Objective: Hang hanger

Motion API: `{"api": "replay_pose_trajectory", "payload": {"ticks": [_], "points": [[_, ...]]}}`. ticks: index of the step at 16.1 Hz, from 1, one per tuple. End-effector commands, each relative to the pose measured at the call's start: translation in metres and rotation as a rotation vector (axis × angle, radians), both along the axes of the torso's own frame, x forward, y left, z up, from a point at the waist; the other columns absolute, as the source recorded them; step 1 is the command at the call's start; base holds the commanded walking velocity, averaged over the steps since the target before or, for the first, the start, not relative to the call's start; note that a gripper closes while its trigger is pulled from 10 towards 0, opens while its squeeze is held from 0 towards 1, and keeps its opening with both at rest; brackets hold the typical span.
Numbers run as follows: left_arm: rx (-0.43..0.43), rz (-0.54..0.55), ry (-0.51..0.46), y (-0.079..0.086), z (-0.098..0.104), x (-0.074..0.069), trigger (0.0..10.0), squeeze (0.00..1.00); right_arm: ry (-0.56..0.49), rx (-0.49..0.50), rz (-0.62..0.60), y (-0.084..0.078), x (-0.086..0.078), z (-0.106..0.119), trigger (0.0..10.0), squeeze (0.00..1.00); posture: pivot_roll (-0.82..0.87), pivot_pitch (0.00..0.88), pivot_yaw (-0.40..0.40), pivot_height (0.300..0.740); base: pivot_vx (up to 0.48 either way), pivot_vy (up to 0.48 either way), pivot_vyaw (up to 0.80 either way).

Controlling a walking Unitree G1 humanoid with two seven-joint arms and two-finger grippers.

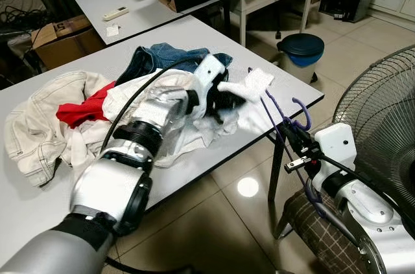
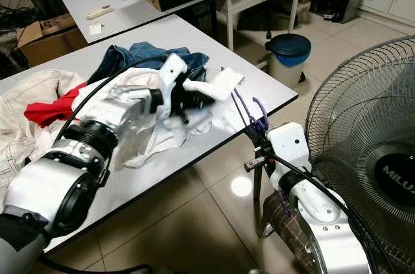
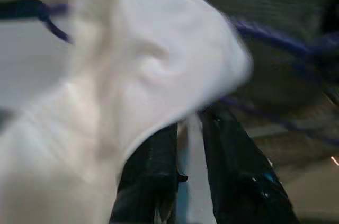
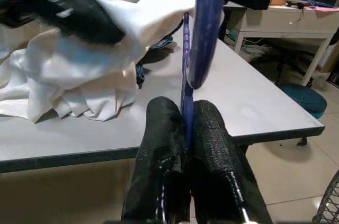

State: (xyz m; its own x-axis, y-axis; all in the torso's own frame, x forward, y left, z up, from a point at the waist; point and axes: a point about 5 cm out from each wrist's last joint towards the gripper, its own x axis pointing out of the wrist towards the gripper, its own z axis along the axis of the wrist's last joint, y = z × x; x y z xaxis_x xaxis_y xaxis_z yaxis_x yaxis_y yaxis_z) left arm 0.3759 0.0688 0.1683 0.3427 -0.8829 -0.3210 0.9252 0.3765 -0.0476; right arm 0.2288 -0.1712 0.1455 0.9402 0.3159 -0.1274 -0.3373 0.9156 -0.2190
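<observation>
Just off the worktop's [image 1: 194, 177] near right edge, the right gripper [image 1: 295, 148] has its fingers clamped on the thin purple hanger [image 1: 275, 115], a light, stiff, slick wire best held low on its stem. Beyond, over the edge, the left gripper [image 1: 224, 96] pinches a soft, limp white garment [image 1: 256, 83] touching the hanger

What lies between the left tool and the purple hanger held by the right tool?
A white cloth, pinched by the left tool, spans the gap to the thin purple plastic hanger in the right tool, in the left eye view.
</observation>
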Motion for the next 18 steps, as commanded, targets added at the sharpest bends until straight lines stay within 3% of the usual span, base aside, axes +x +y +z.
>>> {"api": "replay_pose_trajectory", "payload": {"ticks": [1, 2, 3, 4, 5, 6, 7, 8, 9, 10, 11, 13, 15, 18], "points": [[0.069, 0.016, 0.034, 0.014, -0.007, -0.001, 10.0, 0.00, -0.030, 0.000, -0.008, -0.001, 0.000, 0.006, 10.0, 0.00, -0.11, 0.000, 0.197, 0.740, 0.000, 0.000, 0.00], [0.102, 0.081, 0.031, 0.022, -0.011, 0.002, 10.0, 0.00, -0.034, 0.000, -0.021, -0.002, 0.000, 0.007, 10.0, 0.00, -0.11, 0.000, 0.199, 0.740, 0.000, 0.000, 0.00], [0.076, 0.140, 0.064, 0.029, -0.012, 0.004, 10.0, 1.00, -0.043, 0.003, -0.035, -0.004, 0.000, 0.008, 10.0, 0.00, -0.11, 0.000, 0.203, 0.740, 0.000, 0.000, 0.00], [0.016, 0.156, 0.094, 0.033, -0.008, 0.005, 10.0, 1.00, -0.049, 0.003, -0.046, -0.005, 0.000, 0.008, 10.0, 0.00, -0.11, 0.000, 0.206, 0.740, 0.000, 0.000, 0.00], [0.016, 0.156, 0.094, 0.033, -0.008, 0.005, 10.0, 1.00, -0.049, 0.003, -0.046, -0.005, 0.000, 0.008, 10.0, 0.00, -0.11, 0.000, 0.206, 0.740, 0.000, 0.000, 0.00], [0.017, 0.010, 0.120, 0.044, -0.005, -0.006, 10.0, 1.00, -0.056, -0.001, -0.095, -0.010, 0.001, 0.008, 10.0, 0.00, -0.11, 0.000, 0.220, 0.740, 0.000, 0.000, 0.00], [0.035, -0.028, 0.124, 0.048, -0.006, -0.010, 10.0, 1.00, -0.058, -0.003, -0.106, -0.012, 0.001, 0.008, 10.0, 0.00, -0.12, 0.000, 0.222, 0.740, 0.000, 0.000, 0.00], [0.091, -0.061, 0.081, 0.064, -0.006, -0.013, 10.0, 1.00, -0.062, -0.015, -0.135, -0.016, 0.001, 0.009, 10.0, 0.00, -0.12, 0.000, 0.231, 0.740, 0.000, 0.000, 0.00], [0.135, -0.027, 0.032, 0.080, -0.002, -0.012, 10.0, 1.00, -0.072, -0.021, -0.168, -0.021, 0.001, 0.010, 10.0, 0.00, -0.13, 0.000, 0.237, 0.740, 0.000, 0.000, 0.00], [0.171, 0.000, -0.007, 0.092, 0.002, -0.011, 10.0, 0.55, -0.082, -0.017, -0.193, -0.025, 0.001, 0.012, 10.0, 0.00, -0.13, 0.000, 0.242, 0.740, 0.000, 0.000, 0.00], [0.270, -0.006, -0.049, 0.106, 0.000, -0.015, 10.0, 0.00, -0.090, -0.011, -0.204, -0.027, 0.000, 0.013, 10.0, 0.00, -0.13, 0.000, 0.243, 0.740, 0.000, 0.000, 0.00], [0.399, 0.036, -0.080, 0.120, -0.012, -0.020, 10.0, 0.00, -0.089, -0.001, -0.194, -0.026, -0.002, 0.012, 10.0, 0.00, -0.13, 0.000, 0.241, 0.740, 0.000, 0.000, 0.00], [0.406, 0.078, -0.061, 0.119, -0.028, -0.028, 10.0, 0.00, -0.088, 0.002, -0.171, -0.021, -0.001, 0.012, 10.0, 0.00, -0.14, 0.000, 0.241, 0.740, 0.000, 0.000, 0.00], [0.443, 0.205, -0.125, 0.122, -0.043, -0.030, 10.0, 0.00, -0.097, 0.006, -0.159, -0.018, 0.000, 0.013, 10.0, 0.00, -0.14, 0.000, 0.241, 0.740, 0.000, 0.000, 0.00]]}}
